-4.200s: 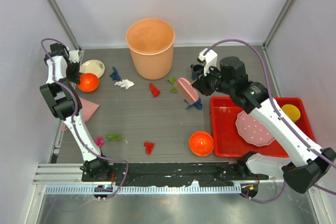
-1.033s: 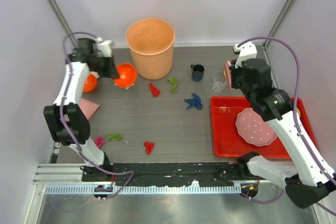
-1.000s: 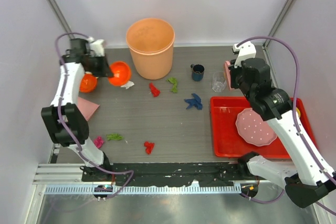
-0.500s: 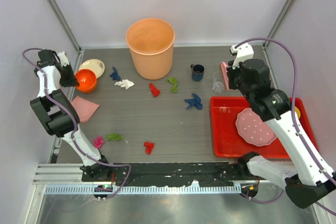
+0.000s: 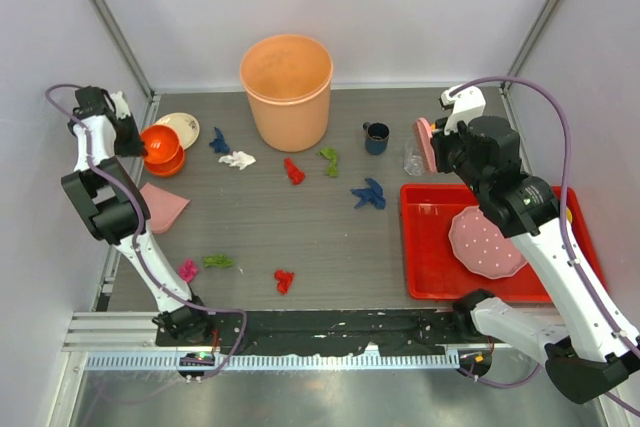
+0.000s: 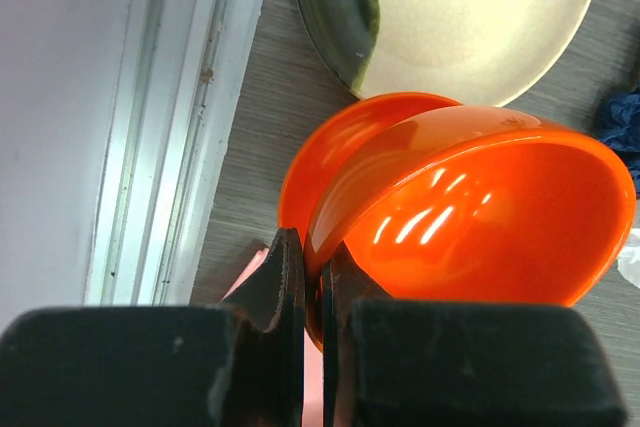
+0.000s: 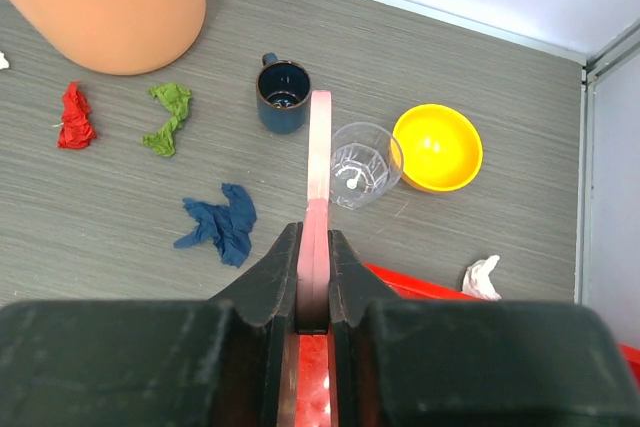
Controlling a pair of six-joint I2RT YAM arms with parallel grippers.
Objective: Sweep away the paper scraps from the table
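Resting apparently well left of right end effector (image 7: 314, 247) are paper scraps (image 7: 220, 222).

Dark grey wood-grain tabletop (image 5: 300, 232), flat, metal-railed along the near edge.

Far left: dark blue scrap (image 5: 219, 140), small and crumpled. White scrap (image 5: 237, 159) just to its near right, very close; contact unclear.

Far centre: red scrap (image 5: 293, 170), bunched. Green scrap (image 5: 328, 160) to its right, apart.

Right of centre: larger blue scrap (image 5: 369, 193), spread out, ragged-edged.

Near left: magenta scrap (image 5: 188, 270), tight wad. Second green scrap (image 5: 218, 261) just right of it, elongated.

Near centre: second red scrap (image 5: 284, 280), well apart from the others.

All lying loose on the surface, none piled.
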